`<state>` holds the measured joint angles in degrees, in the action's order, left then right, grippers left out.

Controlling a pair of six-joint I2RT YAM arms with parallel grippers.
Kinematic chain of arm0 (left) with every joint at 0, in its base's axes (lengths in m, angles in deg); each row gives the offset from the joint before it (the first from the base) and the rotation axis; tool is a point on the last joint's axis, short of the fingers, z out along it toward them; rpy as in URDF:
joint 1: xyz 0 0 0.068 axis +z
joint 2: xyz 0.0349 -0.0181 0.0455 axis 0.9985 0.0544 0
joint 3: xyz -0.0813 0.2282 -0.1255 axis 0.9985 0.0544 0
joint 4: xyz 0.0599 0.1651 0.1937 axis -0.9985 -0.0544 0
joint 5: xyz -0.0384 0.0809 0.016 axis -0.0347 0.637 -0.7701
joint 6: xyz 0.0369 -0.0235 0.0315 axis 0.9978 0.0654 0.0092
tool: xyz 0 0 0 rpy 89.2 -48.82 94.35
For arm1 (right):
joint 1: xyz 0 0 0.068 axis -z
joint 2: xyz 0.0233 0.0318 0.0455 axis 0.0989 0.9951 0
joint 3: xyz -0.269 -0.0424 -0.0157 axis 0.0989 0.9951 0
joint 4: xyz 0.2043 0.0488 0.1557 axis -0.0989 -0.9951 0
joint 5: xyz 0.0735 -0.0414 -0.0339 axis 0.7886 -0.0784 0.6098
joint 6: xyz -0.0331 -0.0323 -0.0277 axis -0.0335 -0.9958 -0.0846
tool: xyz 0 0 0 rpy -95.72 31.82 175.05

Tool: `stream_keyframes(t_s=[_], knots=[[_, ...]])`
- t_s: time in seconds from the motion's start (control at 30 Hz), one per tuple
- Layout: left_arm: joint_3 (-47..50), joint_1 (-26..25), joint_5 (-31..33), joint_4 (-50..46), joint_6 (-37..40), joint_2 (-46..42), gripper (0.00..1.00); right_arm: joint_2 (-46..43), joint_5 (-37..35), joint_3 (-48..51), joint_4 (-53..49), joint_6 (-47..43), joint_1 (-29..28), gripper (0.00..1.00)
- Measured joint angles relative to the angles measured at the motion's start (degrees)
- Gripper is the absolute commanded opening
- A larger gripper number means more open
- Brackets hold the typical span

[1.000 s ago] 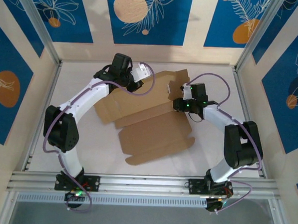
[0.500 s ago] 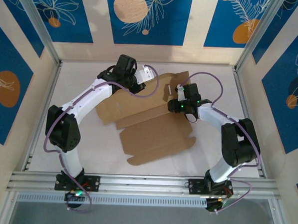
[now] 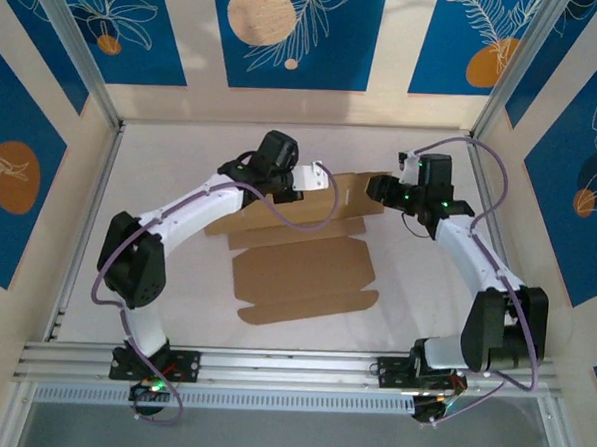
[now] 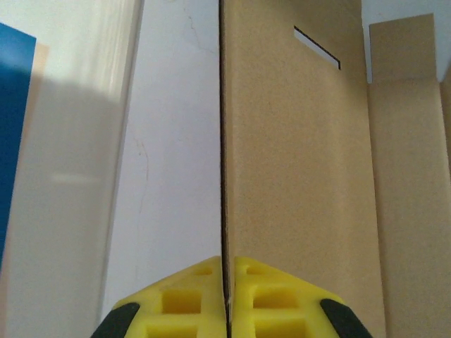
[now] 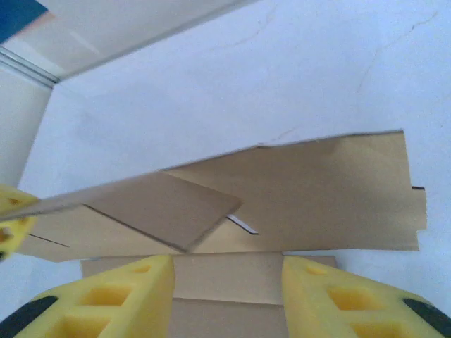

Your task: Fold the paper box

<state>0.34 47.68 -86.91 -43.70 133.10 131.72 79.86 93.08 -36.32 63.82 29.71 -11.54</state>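
Here, the yellow fingers [image 4: 184, 301] of the left gripper [image 4: 227, 285] are pinched tight on the thin edge of a brown cardboard panel, holding it stood up on its crease. From above, this gripper sits at the far middle of the white table [image 3: 405, 299]. There the paper box [image 3: 306, 274] lies as a mostly flat die-cut sheet, near panels down and far strip lifted. The right gripper [image 5: 227, 274] hovers at the right end of that strip, fingers apart with nothing between them. Ahead of it are a slotted panel and a loose flap tilted upward. The step in hand looks like raising the far wall. Next, the right gripper likely needs to catch the end flap and fold it inward while the left steadies the wall.
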Motion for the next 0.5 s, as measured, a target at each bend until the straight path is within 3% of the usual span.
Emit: stream_keyframes(t_s=[0.27, 0.4, 0.5], knots=[[2.3, -2.0, 4.9, 5.0, 4.2, 0.0, 0.00, -0.5, -2.9, -1.4, -5.8, 2.7, 0.3, 0.34], [2.3, -2.0, 5.3, 5.3, 4.9, 0.0, 0.00, -0.7, -4.3, 1.1, -4.7, 0.3, 0.3, 0.45], [2.3, -2.0, 5.3, 5.2, 5.1, 0.0, 0.00, -0.7, -5.6, 3.5, -3.6, -4.7, 0.0, 0.47]])
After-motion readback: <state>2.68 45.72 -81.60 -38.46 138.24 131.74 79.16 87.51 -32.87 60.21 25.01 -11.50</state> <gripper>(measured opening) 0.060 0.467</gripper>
